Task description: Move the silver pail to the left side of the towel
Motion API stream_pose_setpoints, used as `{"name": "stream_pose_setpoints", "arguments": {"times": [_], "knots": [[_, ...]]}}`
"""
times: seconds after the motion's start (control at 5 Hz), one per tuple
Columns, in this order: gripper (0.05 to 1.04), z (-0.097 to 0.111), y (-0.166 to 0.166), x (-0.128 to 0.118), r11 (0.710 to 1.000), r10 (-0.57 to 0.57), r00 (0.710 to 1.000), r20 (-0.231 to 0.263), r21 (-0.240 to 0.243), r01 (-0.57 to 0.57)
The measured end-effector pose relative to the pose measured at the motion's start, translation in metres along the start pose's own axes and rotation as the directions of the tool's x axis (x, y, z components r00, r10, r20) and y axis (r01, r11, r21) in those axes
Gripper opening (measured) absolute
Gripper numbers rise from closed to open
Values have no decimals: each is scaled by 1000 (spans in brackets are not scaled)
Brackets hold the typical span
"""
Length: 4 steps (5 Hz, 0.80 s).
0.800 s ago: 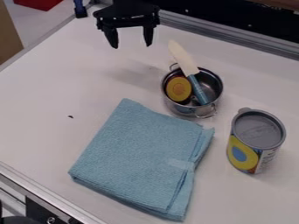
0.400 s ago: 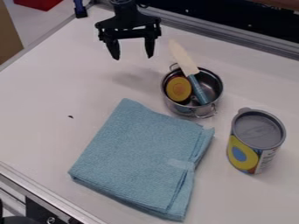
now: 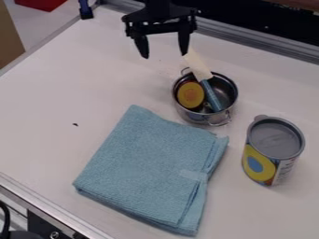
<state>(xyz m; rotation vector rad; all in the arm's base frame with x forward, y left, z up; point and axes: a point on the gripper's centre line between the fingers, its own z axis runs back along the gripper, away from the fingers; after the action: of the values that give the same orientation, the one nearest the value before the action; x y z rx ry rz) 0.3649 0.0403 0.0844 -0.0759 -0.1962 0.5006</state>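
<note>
In the camera view there is one silver pail (image 3: pixel 198 117), one folded light-blue towel (image 3: pixel 146 165), one spatula (image 3: pixel 197 66), one lidded can (image 3: pixel 257 162), one round-faced yellow-and-orange item (image 3: pixel 190 94) and one black gripper (image 3: pixel 164 54). The pail is round, open-topped and upright, of shiny metal with a darker, reflective inside. It has two wire handles, one at its far-left rim and one low on its near-right side. Two things are in it: the yellow-and-orange item at the left, its round face turned up, and the spatula, its blue handle down inside and its pale blade slanting out over the far rim. The pail stands on the white table (image 3: pixel 50 102), just beyond the towel's far-right edge and not on its left side. The towel lies flat, its layered folds along the right. The can stands upright to the right of both, with a grey lid and a yellow-and-blue label. The gripper hangs beyond the pail and a little to its left, its two fingers spread well apart with nothing clamped between them; the right one appears close to the blade's tip, and whether they touch I cannot tell.
</note>
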Motion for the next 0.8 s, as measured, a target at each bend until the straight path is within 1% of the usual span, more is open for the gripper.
{"name": "stream_pose_setpoints", "arguments": {"times": [0.2,0.4,0.6,0.8], "knots": [[999,2,-26,-14,1000,-1,1000,-18,7,1],[999,-1,-63,-28,999,38,999,28,0,-38],[999,-7,-89,-43,991,131,989,64,18,-132],[999,-23,-103,-48,975,214,975,58,49,-217]]}}
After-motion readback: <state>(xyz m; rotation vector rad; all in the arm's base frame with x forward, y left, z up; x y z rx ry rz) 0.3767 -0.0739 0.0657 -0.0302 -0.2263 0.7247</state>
